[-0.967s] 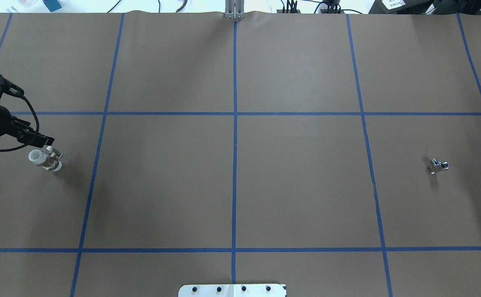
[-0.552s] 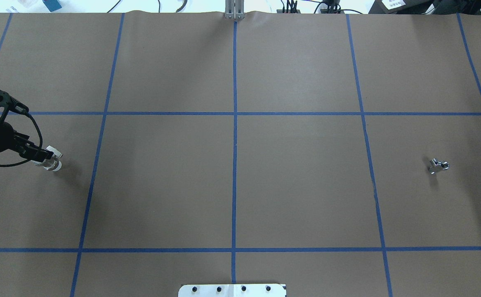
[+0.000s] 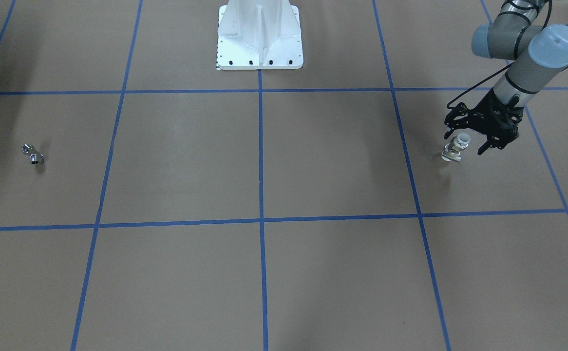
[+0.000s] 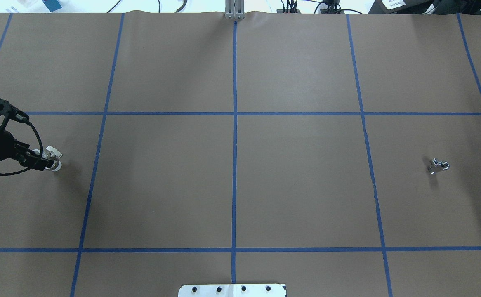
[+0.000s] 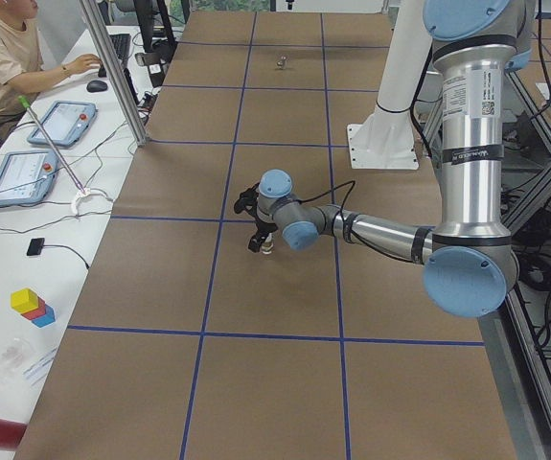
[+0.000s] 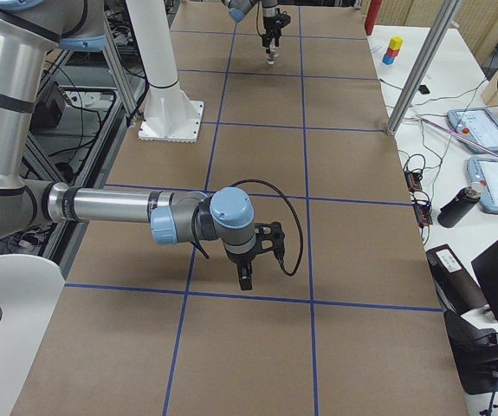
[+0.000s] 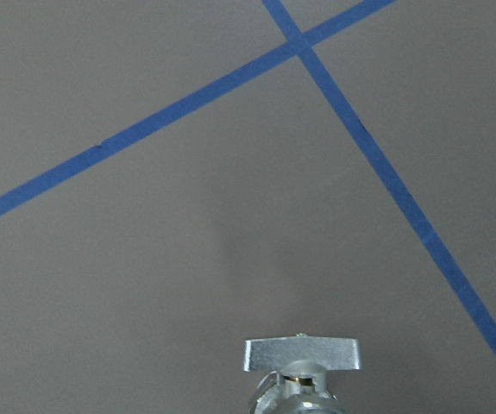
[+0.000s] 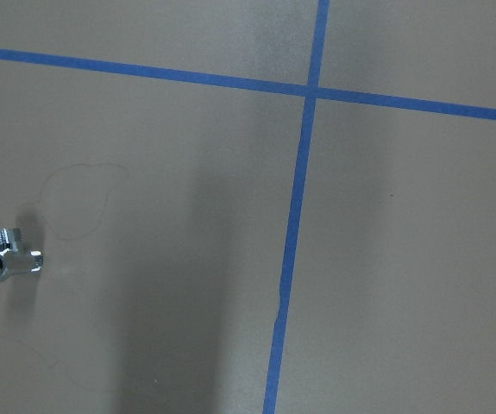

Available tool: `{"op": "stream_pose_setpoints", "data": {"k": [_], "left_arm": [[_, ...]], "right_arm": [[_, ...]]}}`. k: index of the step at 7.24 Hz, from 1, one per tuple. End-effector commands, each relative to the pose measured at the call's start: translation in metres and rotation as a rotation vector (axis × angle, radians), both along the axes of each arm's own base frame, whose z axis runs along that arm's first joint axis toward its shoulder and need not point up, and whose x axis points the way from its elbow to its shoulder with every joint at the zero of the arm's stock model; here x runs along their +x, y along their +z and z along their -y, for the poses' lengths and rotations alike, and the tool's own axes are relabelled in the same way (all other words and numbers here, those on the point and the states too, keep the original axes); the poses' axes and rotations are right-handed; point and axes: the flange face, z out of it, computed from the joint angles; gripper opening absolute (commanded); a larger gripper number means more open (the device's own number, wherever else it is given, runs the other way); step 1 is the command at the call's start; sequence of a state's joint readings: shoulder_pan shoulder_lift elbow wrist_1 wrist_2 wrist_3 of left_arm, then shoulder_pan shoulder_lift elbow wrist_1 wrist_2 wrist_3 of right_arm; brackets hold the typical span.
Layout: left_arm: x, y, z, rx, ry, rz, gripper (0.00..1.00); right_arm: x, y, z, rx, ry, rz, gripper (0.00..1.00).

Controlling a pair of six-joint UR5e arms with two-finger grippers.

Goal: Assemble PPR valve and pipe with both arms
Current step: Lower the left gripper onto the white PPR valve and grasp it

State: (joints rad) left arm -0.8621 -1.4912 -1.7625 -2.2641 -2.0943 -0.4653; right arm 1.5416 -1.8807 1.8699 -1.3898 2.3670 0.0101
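The PPR valve (image 3: 457, 147), with a white ring end, a metal body and a flat tab, stands upright at the table's left side (image 4: 54, 161). My left gripper (image 3: 463, 144) is open, with one finger on each side of the valve. In the overhead view the left gripper (image 4: 38, 161) covers the valve's white end. The left wrist view shows the valve's tab (image 7: 302, 354) at the bottom edge. The chrome pipe (image 4: 438, 165) lies alone at the far right, and also shows in the front view (image 3: 32, 153) and the right wrist view (image 8: 6, 259). My right gripper (image 6: 247, 276) shows in the right side view, and it is open.
The white pedestal (image 3: 259, 34) stands at the robot's side of the table, in the middle. Blue tape lines (image 4: 234, 123) divide the brown table cover into a grid. A person sits at a side desk (image 5: 7, 57) with tablets beyond the table's far edge.
My left gripper has moved toward the valve and come down over it, so its fingers now straddle the valve. The valve and the pipe have not moved.
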Motion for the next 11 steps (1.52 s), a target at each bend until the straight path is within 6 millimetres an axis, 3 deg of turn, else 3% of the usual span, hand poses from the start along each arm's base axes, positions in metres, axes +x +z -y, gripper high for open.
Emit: {"op": "stream_pose_setpoints", "data": {"k": [1,5,7,9,11], "left_arm": [[0.005,-0.001,-0.003,0.001,0.008,0.0,0.94],[0.008,-0.002,-0.004,0.006,0.015,0.0,0.55],[0.005,-0.012,-0.006,0.018,0.016,-0.014,0.04],[-0.01,-0.053,-0.022,-0.003,-0.012,-0.054,0.0],[0.007,-0.12,-0.008,-0.101,-0.101,-0.109,0.0]], "right_arm": [[0.0,0.001,0.0,-0.002,0.0,0.0,1.0],[0.0,0.001,0.0,-0.002,0.0,0.0,1.0],[0.0,0.001,0.0,-0.001,-0.001,0.0,1.0],[0.0,0.001,0.0,0.001,-0.001,0.0,1.0],[0.0,0.002,0.0,-0.004,-0.001,0.0,1.0]]}}
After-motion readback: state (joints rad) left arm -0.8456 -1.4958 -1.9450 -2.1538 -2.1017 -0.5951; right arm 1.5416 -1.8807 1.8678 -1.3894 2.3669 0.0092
